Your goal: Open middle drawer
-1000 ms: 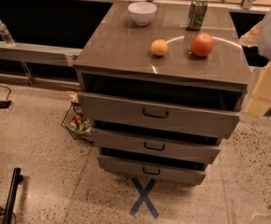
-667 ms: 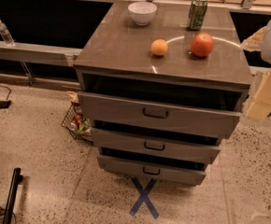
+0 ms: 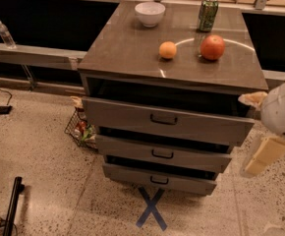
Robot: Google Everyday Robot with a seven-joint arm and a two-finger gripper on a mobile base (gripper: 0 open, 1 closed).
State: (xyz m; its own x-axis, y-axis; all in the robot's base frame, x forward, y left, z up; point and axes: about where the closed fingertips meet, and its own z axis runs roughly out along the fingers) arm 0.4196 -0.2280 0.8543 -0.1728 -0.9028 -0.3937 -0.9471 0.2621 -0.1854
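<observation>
Looking at the middle drawer (image 3: 132, 149) sticking out a little, under the top drawer (image 3: 123, 113). Seeing a bowl (image 3: 150, 13), can (image 3: 207, 14), orange (image 3: 167, 49) and apple (image 3: 212, 47) sitting on the cabinet top (image 3: 123, 48). Spotting the gripper (image 3: 266, 132) hanging at the right, beside the top drawer.

brown cabinet top (image 3: 128, 58), upper middle, carries white bowl (image 3: 150, 14), green can (image 3: 208, 14), orange (image 3: 168, 49), red apple (image 3: 212, 47); gripper (image 3: 259, 127) at right edge, fingers apart.
</observation>
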